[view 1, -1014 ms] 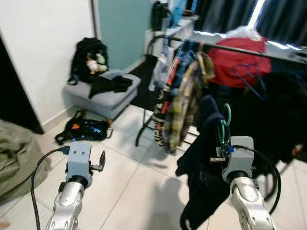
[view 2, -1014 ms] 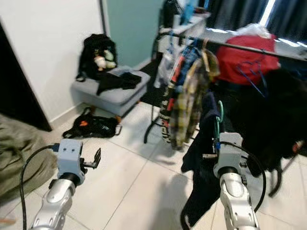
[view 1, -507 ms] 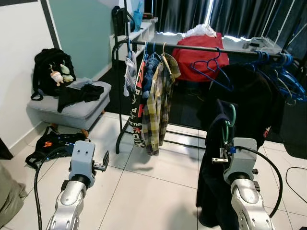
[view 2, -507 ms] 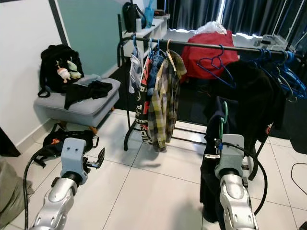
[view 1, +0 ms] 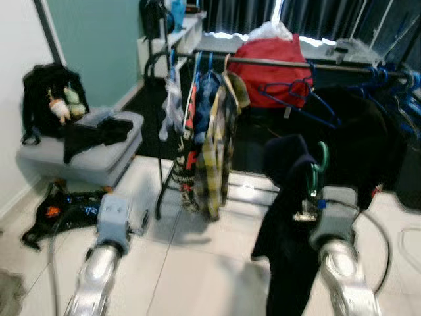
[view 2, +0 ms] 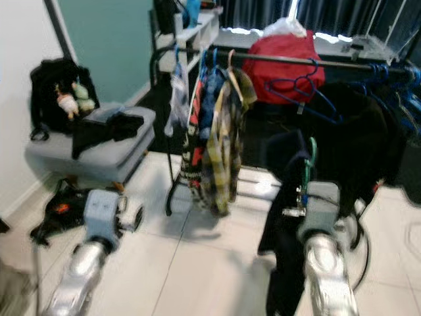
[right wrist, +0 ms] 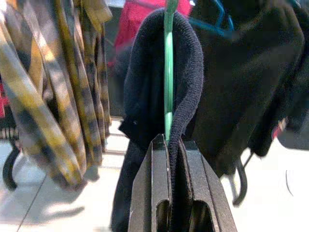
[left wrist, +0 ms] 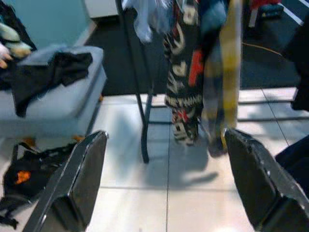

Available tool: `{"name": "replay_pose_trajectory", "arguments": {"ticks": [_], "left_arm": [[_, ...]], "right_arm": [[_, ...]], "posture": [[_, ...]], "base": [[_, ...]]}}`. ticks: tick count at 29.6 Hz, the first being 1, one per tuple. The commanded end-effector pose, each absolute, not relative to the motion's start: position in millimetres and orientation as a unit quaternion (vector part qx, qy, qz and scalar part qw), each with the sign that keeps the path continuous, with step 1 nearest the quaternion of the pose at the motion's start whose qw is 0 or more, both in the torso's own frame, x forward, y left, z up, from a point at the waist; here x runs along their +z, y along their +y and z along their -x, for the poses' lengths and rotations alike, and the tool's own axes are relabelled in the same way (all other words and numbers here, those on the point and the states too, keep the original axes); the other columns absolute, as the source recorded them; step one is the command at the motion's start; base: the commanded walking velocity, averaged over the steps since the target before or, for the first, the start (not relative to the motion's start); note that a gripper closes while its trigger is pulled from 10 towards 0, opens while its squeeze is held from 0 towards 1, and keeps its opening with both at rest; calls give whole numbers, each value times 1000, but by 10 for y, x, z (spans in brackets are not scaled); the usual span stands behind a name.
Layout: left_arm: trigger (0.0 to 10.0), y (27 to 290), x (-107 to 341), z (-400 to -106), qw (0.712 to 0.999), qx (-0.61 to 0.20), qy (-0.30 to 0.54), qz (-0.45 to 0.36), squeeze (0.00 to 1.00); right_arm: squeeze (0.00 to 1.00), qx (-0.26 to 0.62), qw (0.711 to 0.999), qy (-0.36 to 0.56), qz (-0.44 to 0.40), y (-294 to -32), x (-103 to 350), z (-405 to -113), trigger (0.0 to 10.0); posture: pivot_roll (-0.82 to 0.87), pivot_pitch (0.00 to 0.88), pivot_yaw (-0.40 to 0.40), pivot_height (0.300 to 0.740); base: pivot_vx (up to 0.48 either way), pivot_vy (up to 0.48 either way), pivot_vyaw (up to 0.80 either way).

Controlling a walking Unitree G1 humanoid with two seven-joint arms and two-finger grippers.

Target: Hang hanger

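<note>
Right wrist view shows my right pincer (right wrist: 170, 145) clamped on the green hanger (right wrist: 167, 63) carrying a dark garment (right wrist: 145, 96); left pincer (left wrist: 164, 179) gapes empty. I judge carrying step; next, lift its hook onto the far rail (view 1: 296, 64).

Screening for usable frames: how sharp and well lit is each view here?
Left and right eye views: smeared by motion blur, with window glare above the clothes rail. Left wrist view: evenly lit, mildly soft. Right wrist view: the green hanger and the right end effector are fairly crisp; the plaid shirt is blurred.
</note>
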State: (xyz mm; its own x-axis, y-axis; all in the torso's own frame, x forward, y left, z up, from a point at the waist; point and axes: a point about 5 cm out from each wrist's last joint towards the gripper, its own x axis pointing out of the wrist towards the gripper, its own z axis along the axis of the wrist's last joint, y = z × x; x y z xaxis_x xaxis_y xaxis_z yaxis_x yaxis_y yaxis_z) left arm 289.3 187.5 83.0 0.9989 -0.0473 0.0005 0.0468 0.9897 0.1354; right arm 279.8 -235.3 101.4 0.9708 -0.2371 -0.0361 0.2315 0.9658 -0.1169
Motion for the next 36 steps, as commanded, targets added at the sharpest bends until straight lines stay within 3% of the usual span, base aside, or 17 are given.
{"name": "replay_pose_trajectory", "arguments": {"ticks": [1,9,26,30,36], "left_arm": [[10000,1935,750,-2838,997,-15,16,-75,0],[10000,1940,757,-2851,997,-18,14,-77,0],[10000,1951,761,-2856,997,-13,13,-80,0],[10000,1959,759,-2860,996,-11,14,-83,0],[10000,1960,755,-2860,996,-13,16,-86,0]], "right_arm": [[0,-111,992,-13,51,-2309,1151,-2833,10000],[0,-119,992,-5,39,-2346,1133,-2846,10000],[0,-97,995,-4,32,-2311,1140,-2864,10000],[0,-26,1000,-1,-15,-2175,1187,-2921,10000],[0,0,999,-12,-52,-2170,1309,-2984,10000]], "posture": [[-58,0,-16,740],[-59,0,-17,740],[-61,0,-16,740],[-61,0,-14,740],[-59,0,-5,740]], "base": [[379,0,0],[382,0,-772],[381,0,0],[381,0,0],[379,0,0]]}}
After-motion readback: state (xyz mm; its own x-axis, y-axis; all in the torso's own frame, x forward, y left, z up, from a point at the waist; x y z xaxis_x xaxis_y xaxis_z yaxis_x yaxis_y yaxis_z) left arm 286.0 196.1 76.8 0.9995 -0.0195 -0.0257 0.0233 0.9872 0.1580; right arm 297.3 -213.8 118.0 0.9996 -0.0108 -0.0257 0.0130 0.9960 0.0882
